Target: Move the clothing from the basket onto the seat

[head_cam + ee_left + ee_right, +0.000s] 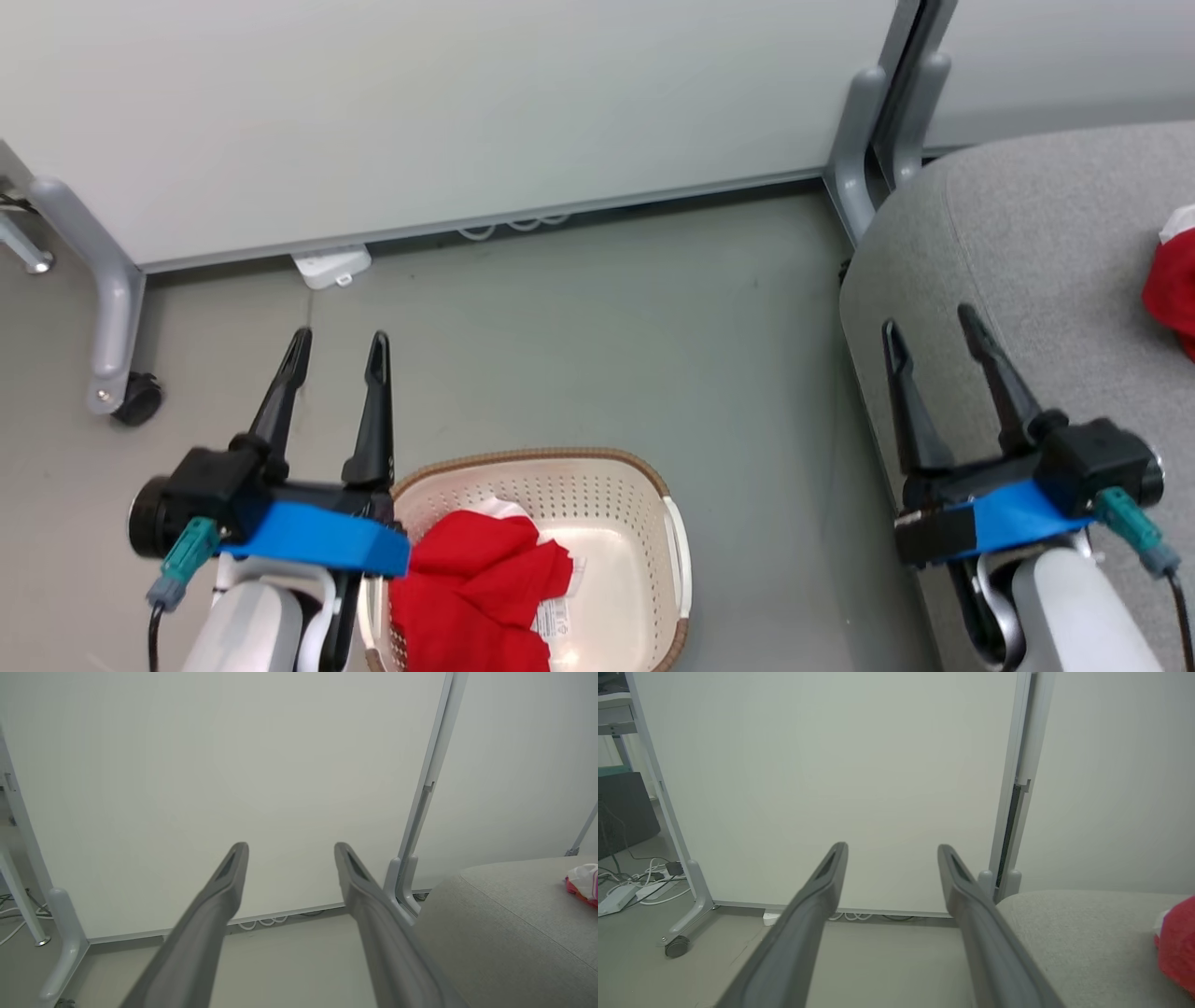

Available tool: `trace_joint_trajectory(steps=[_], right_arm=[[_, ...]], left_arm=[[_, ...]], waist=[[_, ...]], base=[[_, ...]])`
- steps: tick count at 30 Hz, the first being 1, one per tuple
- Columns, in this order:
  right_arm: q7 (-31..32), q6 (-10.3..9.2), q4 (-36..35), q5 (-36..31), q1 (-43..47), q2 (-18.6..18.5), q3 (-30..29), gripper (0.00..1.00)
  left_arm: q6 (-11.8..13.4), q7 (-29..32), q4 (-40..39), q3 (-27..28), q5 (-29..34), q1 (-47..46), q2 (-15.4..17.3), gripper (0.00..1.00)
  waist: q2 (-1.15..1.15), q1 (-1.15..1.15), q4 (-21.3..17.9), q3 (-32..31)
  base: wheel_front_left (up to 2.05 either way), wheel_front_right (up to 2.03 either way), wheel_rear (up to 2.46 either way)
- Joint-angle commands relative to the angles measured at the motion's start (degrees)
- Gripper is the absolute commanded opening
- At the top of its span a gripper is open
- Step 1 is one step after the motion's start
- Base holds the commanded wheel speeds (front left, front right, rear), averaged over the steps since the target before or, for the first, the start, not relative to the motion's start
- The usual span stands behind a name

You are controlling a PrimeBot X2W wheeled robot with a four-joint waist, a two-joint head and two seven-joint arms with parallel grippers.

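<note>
A red garment with a white label lies bunched in the left half of the cream basket at the bottom of the head view. A second red garment with white trim rests on the grey seat at the right edge; the same garment appears in the right wrist view, and it is also in the left wrist view. My left gripper hovers open just left of the basket, holding nothing. My right gripper is open over the seat's left edge, also with nothing in it.
White partition panels on grey wheeled legs stand behind the grey floor. A caster sits at the far left. A white power strip and cable loops lie under the panel. Open floor separates the basket from the panels.
</note>
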Motion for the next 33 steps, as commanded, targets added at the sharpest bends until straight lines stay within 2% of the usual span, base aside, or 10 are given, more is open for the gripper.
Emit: trace_joint_trajectory(steps=[1,7,11,24,33], right_arm=[[-0.03,-0.06,0.24,0.49,1.96,0.72,-0.33,1.00],[-0.03,-0.06,0.32,0.77,6.48,2.38,-2.20,1.00],[-0.03,-0.05,0.35,0.87,8.62,3.05,-2.83,1.00],[-0.03,-0.05,1.01,0.88,11.65,4.15,-3.97,1.00],[-0.03,-0.05,0.64,0.82,10.87,4.24,-4.20,1.00]], left_arm=[[-0.72,-0.18,0.19,1.48,0.70,1.89,-0.46,1.00],[-3.34,-0.19,1.00,5.60,3.39,7.06,-2.35,1.00],[-4.23,-0.19,1.29,7.49,4.29,8.93,-3.19,1.00],[-5.82,-0.18,2.60,10.31,5.96,11.43,-4.87,1.00],[-6.45,-0.19,3.62,10.47,6.62,9.09,-5.15,1.00]], waist=[[0.00,0.01,0.76,-1.54],[0.00,0.01,0.87,-4.15],[0.00,0.01,1.13,-5.08],[0.00,0.01,1.75,-6.17],[0.00,0.01,1.92,-5.09]], base=[[0.00,0.00,0.00],[0.00,0.00,0.00],[0.00,0.00,0.00],[0.00,0.00,0.00],[0.00,0.00,0.00]])
